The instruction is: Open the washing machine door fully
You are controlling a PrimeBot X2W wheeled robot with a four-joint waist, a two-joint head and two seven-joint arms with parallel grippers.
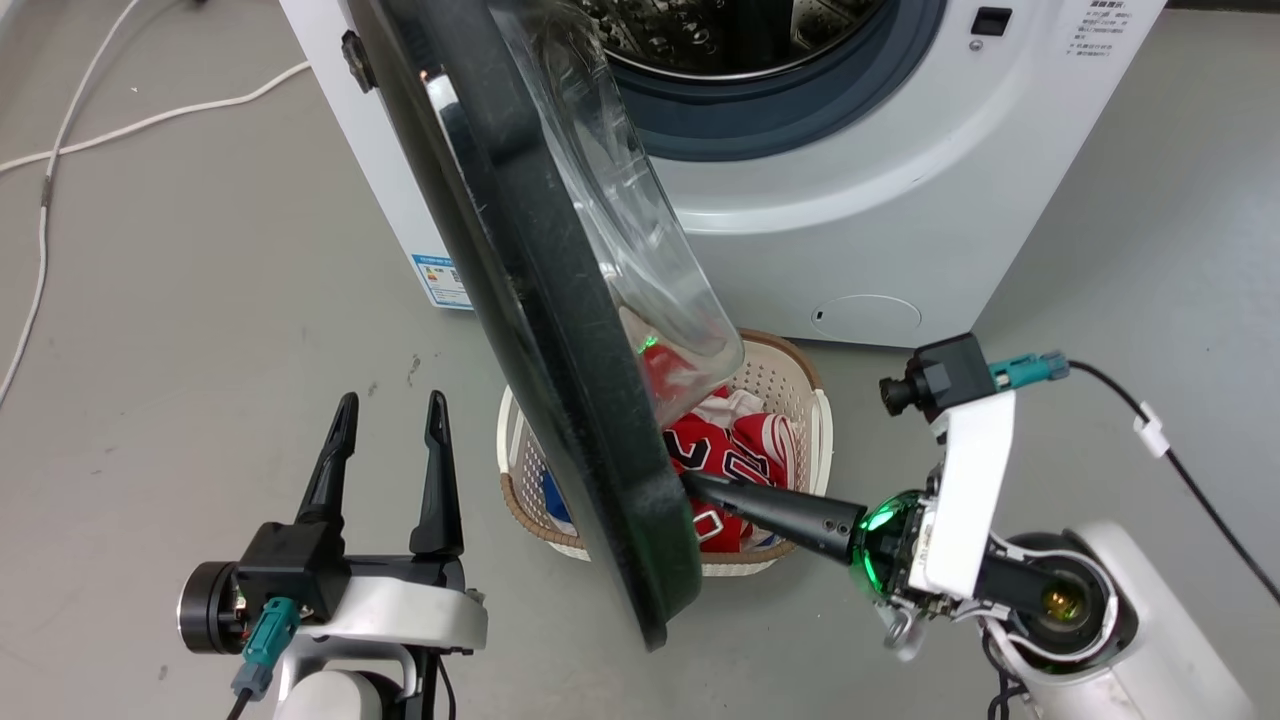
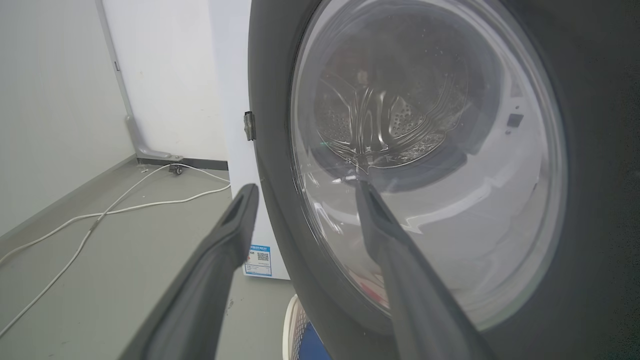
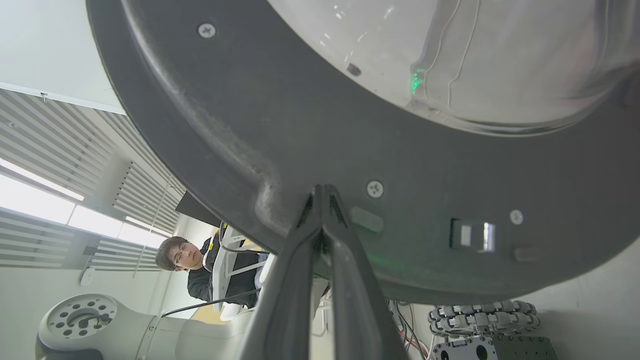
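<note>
Pushing with two pinched tips on a smooth, curved rim invites a slip. As the washing machine door swings wider, the contact spot will likely slide along the plastic. The right claw could then skate off toward the glass bowl, or drop past the door's lower edge into the laundry basket beneath it. A second hazard, by my judgement, is the left claw. It hovers on the door's outer side, opposite the right claw, in the path the door must sweep, so the door may strike it. The right claw is fully closed, gripping nothing, its tips butted against the door's inner rim. The left claw is spread wide and empty, near the outer face but apparently not touching. The door stands partly open between the two claws, with the washing machine beyond them.
</note>
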